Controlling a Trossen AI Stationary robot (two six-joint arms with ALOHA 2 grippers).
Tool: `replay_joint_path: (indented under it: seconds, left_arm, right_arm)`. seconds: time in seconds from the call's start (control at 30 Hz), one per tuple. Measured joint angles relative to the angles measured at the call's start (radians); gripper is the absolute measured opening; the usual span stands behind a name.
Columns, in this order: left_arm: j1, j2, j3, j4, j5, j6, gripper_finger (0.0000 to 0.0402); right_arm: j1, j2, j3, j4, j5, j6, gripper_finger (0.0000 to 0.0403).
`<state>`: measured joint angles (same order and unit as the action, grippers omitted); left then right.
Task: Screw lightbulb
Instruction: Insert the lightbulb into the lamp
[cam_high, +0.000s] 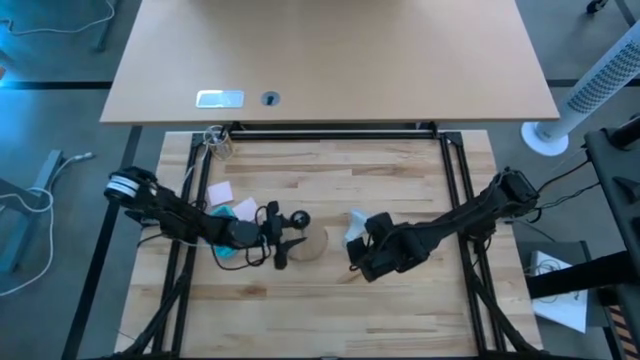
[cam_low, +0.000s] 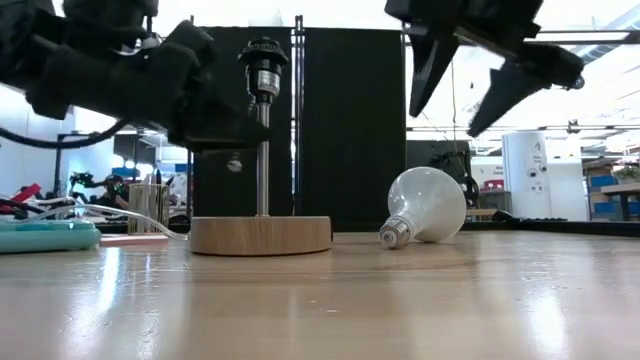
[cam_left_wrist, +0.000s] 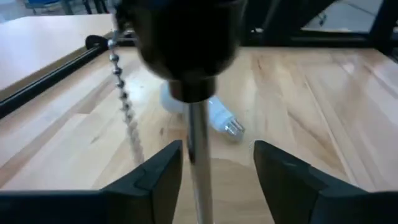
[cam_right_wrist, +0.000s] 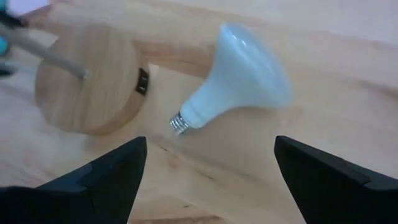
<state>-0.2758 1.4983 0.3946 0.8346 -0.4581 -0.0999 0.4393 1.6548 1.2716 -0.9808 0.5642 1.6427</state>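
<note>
The white lightbulb (cam_low: 425, 205) lies on its side on the wooden table, its grey screw neck (cam_right_wrist: 180, 123) pointing toward the lamp. The lamp is a round wooden disc (cam_low: 260, 235) with an upright metal rod (cam_low: 262, 160) and a black socket (cam_low: 265, 60) on top. My left gripper (cam_left_wrist: 217, 180) is open, level, with the rod (cam_left_wrist: 199, 155) between its fingers. My right gripper (cam_right_wrist: 211, 180) hangs open above the bulb (cam_right_wrist: 245, 65), tilted downward, touching nothing. My left gripper stands open around the lamp's metal rod (cam_left_wrist: 198, 168), below the socket, coming in level from the table's left side. The rod is close to one finger (cam_left_wrist: 161, 180) and well apart from the other; I cannot tell whether it touches.
A bead pull chain (cam_left_wrist: 124, 106) hangs from the socket beside the rod. Pink notes (cam_high: 220, 192), a teal object (cam_low: 45, 237) and cables lie at the left. A jar (cam_high: 218, 145) stands at the far left corner. Black frame rails (cam_high: 455, 190) border the table.
</note>
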Motion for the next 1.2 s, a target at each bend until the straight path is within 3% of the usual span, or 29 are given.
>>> replay_joint_path:
  seconds: [0.2,0.43,0.7,0.87,1.2]
  left_arm:
    - [-0.018,-0.133,0.002,-0.274,0.000,0.011,0.0223]
    - [-0.021,-0.317,0.012,-0.626,0.029,-0.128,0.0255]
    - [-0.022,-0.382,-0.013,-0.597,0.009,-0.140,0.0256]
    - [-0.022,-0.364,-0.008,-0.469,-0.029,-0.098,0.0256]
    - [-0.022,-0.291,-0.009,-0.460,-0.025,-0.083,0.0256]
  right_arm:
    - [-0.038,0.056,0.000,0.028,-0.059,0.160,0.0348]
    - [-0.098,0.152,-0.001,0.132,-0.128,0.275,0.0348]
    - [-0.152,0.193,0.000,0.157,-0.154,0.340,0.0348]
    - [-0.171,0.243,0.000,0.158,-0.150,0.411,0.0348]
    - [-0.178,0.293,0.000,0.196,-0.107,0.584,0.0348]
